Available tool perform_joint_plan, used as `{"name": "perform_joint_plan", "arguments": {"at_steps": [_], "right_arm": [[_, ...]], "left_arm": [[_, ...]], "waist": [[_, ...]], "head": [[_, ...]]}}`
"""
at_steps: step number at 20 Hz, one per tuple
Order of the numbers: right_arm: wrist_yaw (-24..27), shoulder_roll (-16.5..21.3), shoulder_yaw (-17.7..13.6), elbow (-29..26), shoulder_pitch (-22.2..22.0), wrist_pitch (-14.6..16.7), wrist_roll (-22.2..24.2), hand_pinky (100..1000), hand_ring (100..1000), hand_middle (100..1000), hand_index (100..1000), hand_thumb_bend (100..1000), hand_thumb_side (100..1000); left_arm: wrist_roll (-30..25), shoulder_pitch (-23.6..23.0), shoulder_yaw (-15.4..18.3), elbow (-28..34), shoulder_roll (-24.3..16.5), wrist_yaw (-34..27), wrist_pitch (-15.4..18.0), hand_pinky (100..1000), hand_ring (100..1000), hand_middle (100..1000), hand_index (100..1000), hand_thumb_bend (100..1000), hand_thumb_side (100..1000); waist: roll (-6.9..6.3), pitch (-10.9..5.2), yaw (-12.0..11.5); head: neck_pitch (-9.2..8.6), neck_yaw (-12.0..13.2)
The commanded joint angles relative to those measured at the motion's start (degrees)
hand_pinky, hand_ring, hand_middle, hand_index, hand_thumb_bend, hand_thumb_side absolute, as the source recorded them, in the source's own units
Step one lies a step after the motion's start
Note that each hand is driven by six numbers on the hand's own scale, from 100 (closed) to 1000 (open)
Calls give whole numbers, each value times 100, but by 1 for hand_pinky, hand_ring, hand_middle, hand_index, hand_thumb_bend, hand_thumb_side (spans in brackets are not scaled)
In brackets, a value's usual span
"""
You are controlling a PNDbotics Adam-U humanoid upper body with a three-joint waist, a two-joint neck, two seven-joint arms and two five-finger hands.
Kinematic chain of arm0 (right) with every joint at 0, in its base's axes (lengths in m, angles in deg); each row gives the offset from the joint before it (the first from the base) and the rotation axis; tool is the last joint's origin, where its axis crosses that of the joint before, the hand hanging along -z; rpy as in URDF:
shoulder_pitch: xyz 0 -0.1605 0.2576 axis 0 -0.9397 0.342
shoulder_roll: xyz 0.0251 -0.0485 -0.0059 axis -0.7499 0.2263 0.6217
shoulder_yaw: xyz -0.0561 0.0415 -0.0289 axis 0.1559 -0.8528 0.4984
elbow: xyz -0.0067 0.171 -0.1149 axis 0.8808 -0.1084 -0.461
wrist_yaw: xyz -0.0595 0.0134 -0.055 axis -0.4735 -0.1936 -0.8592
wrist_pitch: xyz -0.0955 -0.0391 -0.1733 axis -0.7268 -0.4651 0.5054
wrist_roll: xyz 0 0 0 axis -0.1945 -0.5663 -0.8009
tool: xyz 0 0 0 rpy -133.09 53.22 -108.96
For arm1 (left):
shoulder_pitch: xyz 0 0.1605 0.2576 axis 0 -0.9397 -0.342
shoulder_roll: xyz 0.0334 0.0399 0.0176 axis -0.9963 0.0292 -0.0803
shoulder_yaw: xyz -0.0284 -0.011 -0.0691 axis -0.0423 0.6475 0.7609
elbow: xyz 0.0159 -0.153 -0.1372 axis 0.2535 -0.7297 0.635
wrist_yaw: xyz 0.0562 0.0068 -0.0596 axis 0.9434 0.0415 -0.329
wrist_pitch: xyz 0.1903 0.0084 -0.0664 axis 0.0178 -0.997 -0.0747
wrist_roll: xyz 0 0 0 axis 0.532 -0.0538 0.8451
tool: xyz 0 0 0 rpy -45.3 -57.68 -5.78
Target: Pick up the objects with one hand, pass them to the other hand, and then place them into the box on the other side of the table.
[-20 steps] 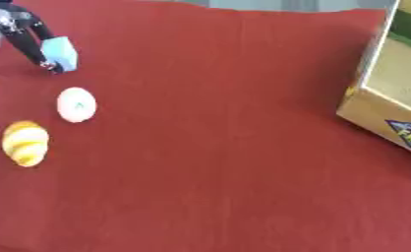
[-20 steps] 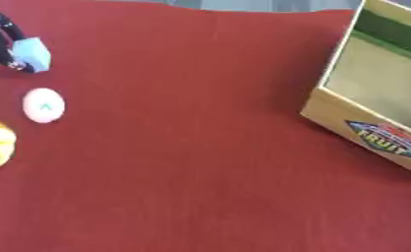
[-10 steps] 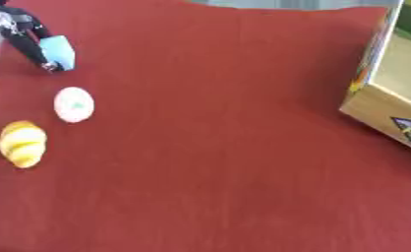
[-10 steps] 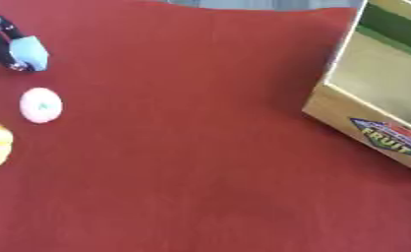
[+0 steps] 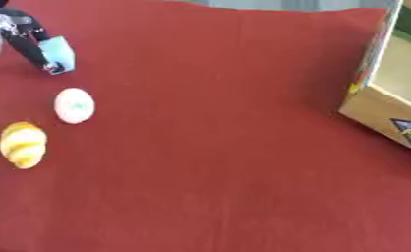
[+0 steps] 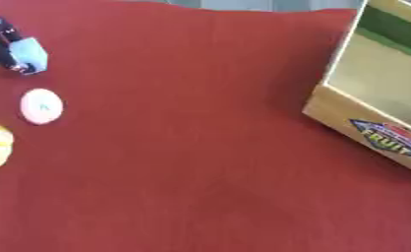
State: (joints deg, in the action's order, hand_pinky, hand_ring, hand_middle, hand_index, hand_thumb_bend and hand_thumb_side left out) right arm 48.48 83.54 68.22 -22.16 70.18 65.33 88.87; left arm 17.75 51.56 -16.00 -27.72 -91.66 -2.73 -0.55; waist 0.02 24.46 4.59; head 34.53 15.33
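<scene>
My left hand (image 5: 19, 39) reaches in at the upper left, its dark fingers pinching a small light-blue object (image 5: 58, 53) just above the red cloth. Below it lie a white egg-shaped object (image 5: 74, 105) and, nearer the left edge, a yellow croissant-like object (image 5: 22, 144). The open cardboard fruit box (image 6: 377, 103) stands at the right side of the table; what lies inside it I cannot make out. My right hand shows in neither view.
The red tablecloth (image 5: 226, 162) covers the whole table, and a wide stretch of it runs between the objects on the left and the box on the right. The cloth's far edge runs along the top.
The whole picture has stayed nearly the same. The left hand still pinches the light-blue object at the same spot; the egg and the croissant have not moved.
</scene>
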Motion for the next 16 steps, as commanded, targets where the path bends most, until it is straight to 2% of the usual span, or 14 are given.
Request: {"name": "perform_joint_plan", "arguments": {"at_steps": [1, 11, 16], "right_arm": [[22, 130, 2, 17, 12, -11, 28, 872, 859, 743, 891, 319, 282], [230, 177, 35, -43, 79, -7, 38, 871, 858, 744, 891, 315, 247], [351, 199, 34, -115, 79, -5, -10, 870, 860, 746, 891, 316, 226]], "left_arm": [[-5, 112, -11, 138, -173, -51, 49, 833, 717, 634, 437, 301, 100], [278, 144, -237, 808, -214, -136, 358, 804, 667, 591, 389, 312, 100], [588, -67, -487, 1702, -329, -488, 513, 789, 638, 577, 382, 318, 100]], "waist": [[-16, -160, -38], [38, -448, -243], [66, -616, -395]], "head": [[10, -55], [120, -201], [183, -361]]}}
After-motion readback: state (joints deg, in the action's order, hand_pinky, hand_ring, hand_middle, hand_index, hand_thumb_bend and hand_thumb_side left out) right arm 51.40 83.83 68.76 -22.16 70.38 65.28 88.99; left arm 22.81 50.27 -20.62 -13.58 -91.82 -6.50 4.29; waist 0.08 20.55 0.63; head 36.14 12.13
